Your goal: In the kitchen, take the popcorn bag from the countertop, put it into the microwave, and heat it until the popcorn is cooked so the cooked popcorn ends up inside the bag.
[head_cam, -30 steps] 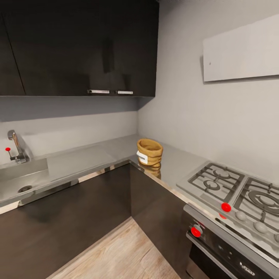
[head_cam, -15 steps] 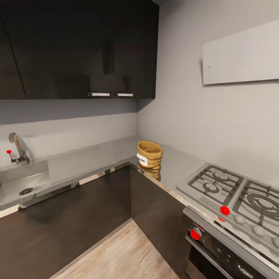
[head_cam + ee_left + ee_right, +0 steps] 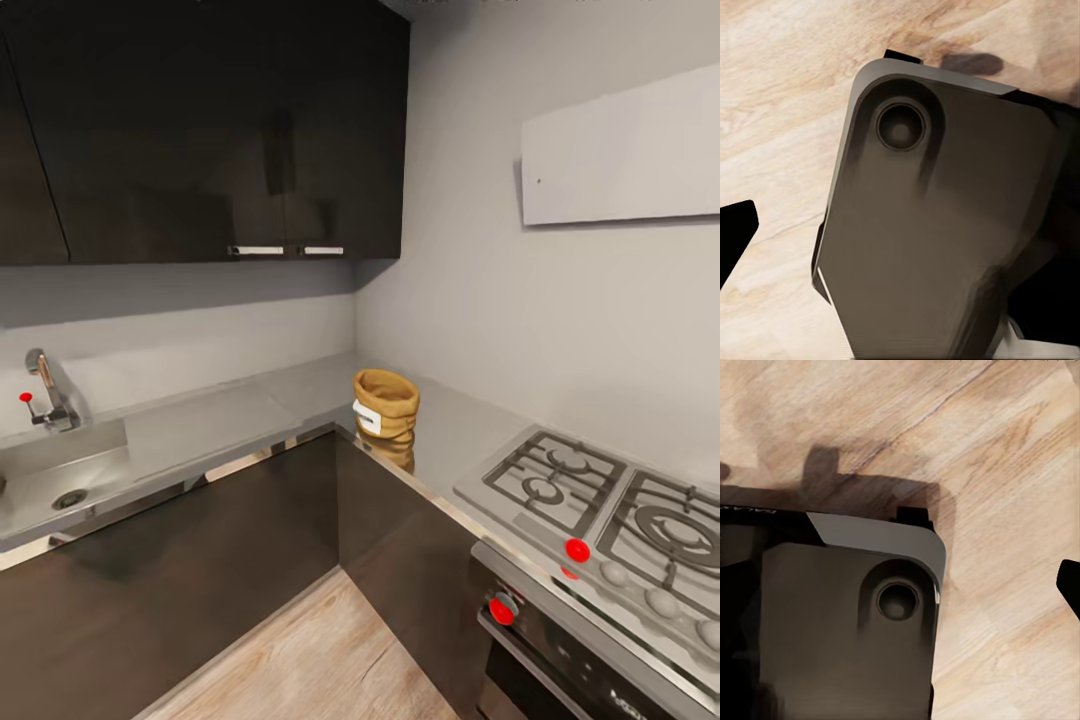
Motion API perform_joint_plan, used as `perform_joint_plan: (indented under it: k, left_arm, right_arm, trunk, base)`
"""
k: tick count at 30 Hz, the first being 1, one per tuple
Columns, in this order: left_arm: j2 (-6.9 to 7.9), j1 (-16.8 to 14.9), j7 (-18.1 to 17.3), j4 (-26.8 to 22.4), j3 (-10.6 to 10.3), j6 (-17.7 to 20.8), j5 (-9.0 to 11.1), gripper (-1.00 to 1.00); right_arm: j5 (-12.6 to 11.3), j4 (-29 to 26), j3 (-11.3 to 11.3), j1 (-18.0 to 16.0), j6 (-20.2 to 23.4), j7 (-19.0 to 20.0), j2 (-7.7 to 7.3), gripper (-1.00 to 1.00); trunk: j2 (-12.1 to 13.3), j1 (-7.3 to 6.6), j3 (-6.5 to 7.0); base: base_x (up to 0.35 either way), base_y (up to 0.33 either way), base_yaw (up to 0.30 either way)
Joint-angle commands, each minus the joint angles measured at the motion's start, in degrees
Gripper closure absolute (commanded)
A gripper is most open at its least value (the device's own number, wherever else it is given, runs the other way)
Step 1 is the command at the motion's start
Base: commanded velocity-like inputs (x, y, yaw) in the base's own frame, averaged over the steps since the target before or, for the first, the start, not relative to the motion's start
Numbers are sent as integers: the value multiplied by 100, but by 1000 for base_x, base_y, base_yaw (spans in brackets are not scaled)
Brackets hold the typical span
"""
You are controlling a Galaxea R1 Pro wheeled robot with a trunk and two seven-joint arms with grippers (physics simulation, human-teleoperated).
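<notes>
Popcorn bag (image 3: 385, 404) upright on countertop (image 3: 220, 425), at inner corner of the L, near front edge, white label facing out; reflection on glossy slab below it. Rim rolled, mouth open; contents can't be made out. Steel gas hob (image 3: 600, 500) w/ grates to the right of bag, apart from it, red knobs on front; black oven (image 3: 560, 660) under hob. Sink (image 3: 60, 470) + tap (image 3: 45, 390) w/ red lever at far left of slab. Dark cabinets (image 3: 200, 130) above, dark fronts below, flat white hood (image 3: 620, 150) on right wall, wood floor (image 3: 300, 660) beneath. Wrist views: dark robot base (image 3: 937, 225) over wood floor. Dark tip (image 3: 735, 232) at edge of left wrist view, another (image 3: 1071, 581) in right wrist view; pincers apart or together: can't tell for either.
</notes>
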Motion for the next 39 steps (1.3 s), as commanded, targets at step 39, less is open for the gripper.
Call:
perform_joint_plan:
  k: [39]
  left_arm:
    - [-1,2,-3,-7,4,-7,27,-100]
  right_arm:
    - [60,10,-40,-7,96,8,42,-100]
  trunk:
    - [238,-132,-29]
  base:
    - [0,0,0]
